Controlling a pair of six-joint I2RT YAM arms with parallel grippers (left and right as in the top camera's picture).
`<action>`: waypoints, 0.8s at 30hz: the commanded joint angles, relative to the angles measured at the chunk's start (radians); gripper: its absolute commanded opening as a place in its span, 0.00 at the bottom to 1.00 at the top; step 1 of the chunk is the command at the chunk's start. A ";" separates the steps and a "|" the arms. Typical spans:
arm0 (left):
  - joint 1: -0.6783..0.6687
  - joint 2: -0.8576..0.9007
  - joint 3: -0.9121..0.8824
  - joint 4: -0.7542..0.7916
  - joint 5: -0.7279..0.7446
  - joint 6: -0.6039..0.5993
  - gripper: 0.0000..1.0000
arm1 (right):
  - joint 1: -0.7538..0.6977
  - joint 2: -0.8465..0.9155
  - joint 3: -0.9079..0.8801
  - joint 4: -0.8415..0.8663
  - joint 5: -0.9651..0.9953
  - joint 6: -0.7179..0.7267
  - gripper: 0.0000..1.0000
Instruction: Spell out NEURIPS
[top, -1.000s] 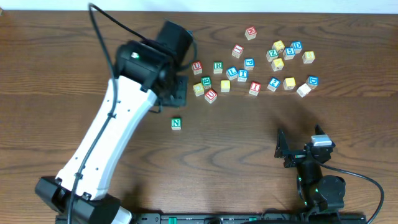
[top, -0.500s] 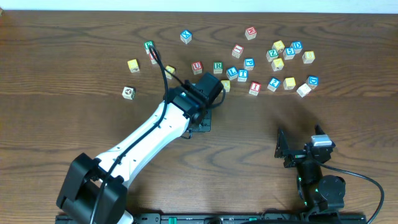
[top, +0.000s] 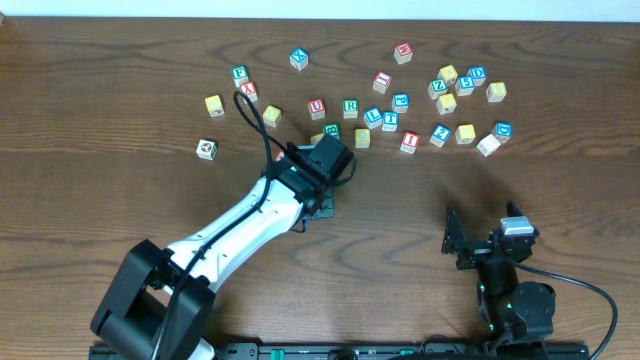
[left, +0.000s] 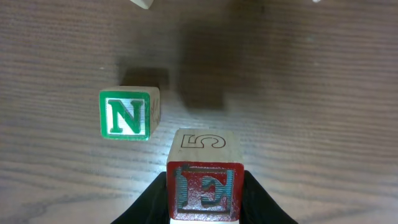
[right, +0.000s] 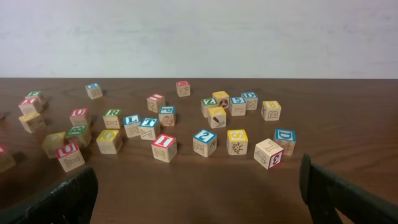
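Fingers (left: 147, 205) of my left gripper (left: 205, 203) clamp the red E cube (left: 204, 190) from both sides, just beside the green N cube (left: 127, 113) lying on the table (left: 311, 93), while my right gripper (right: 199, 196) rests wide open, well apart, facing the other cubes (right: 204, 142) scattered beyond.

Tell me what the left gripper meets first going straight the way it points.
The red-bordered E cube held by the left gripper would likely land on bare wooden table beside the green-bordered N cube; height left unclear.
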 joint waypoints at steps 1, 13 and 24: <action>0.002 -0.002 -0.038 0.024 -0.037 -0.018 0.08 | 0.005 -0.005 -0.001 -0.005 -0.002 0.009 0.99; 0.002 0.000 -0.054 0.072 -0.038 -0.006 0.08 | 0.005 -0.005 -0.001 -0.005 -0.002 0.009 0.99; 0.002 0.024 -0.053 0.091 -0.037 0.008 0.08 | 0.005 -0.005 -0.001 -0.005 -0.002 0.009 0.99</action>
